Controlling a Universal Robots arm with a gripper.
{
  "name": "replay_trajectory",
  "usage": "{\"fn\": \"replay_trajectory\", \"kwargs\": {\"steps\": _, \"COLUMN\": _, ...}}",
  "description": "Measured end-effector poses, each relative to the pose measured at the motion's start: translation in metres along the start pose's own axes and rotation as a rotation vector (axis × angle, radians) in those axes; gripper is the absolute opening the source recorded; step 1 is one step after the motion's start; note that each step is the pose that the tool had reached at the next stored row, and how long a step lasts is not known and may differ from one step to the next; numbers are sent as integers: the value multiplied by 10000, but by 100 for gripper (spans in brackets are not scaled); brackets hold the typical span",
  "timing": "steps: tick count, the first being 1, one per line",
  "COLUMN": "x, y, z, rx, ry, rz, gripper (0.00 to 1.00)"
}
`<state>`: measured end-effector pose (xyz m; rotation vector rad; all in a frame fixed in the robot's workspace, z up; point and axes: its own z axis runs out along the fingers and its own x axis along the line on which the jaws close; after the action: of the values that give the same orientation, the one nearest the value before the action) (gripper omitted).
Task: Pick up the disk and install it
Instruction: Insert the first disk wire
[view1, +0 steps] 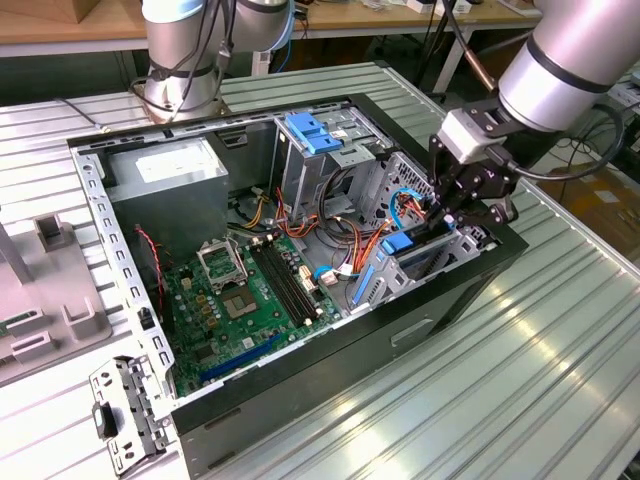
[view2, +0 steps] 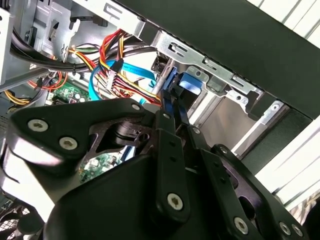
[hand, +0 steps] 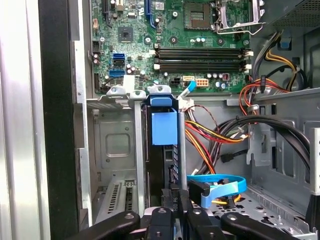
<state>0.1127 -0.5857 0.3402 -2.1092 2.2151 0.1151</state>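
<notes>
Setting: ribbed metal workbench (view1: 560, 330), with an opened computer case (view1: 330, 400) lying on its side across the middle of the exterior view.
Far left: a grey power-supply box (view1: 165, 180) is seen at the upper left of the case interior.
Left of centre: the green motherboard (view1: 245, 300) is laid flat on the case floor, with bundled orange, red and yellow cables (view1: 345, 240) running from it toward the drive bay.
Centre right: the disk (hand: 164, 150) is stood on edge inside the metal drive cage (hand: 115, 145), its blue carrier tab (view1: 398, 243) marking the exposed end in the exterior view.
Long axis: in the first wrist view the disk's length is run up and down the frame, in line with the cage slot.
Right: the gripper (view1: 450, 205) is held at the cage mouth, in the right-hand part of the exterior view.
Jaws: closed onto the near edge of the disk, as shown in the first wrist view (hand: 175, 200).
Bearing: the disk is extended straight ahead of the jaws, into the slot.
Progress: judged partly seated, since the blue tab is seen level with the cage's far rail.
</notes>
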Motion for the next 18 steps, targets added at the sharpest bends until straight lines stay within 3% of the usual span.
{"fn": "replay_trajectory", "kwargs": {"steps": 10, "x": 5, "y": 0, "z": 25, "rx": 0, "ry": -14, "rz": 0, "gripper": 17}}
{"fn": "replay_trajectory", "kwargs": {"steps": 12, "x": 5, "y": 0, "z": 26, "rx": -1, "ry": -29, "rz": 1, "gripper": 25}}
{"fn": "replay_trajectory", "kwargs": {"steps": 14, "x": 5, "y": 0, "z": 26, "rx": -1, "ry": -34, "rz": 0, "gripper": 25}}
{"fn": "replay_trajectory", "kwargs": {"steps": 18, "x": -1, "y": 0, "z": -36, "rx": -3, "ry": -80, "rz": 1, "gripper": 25}}
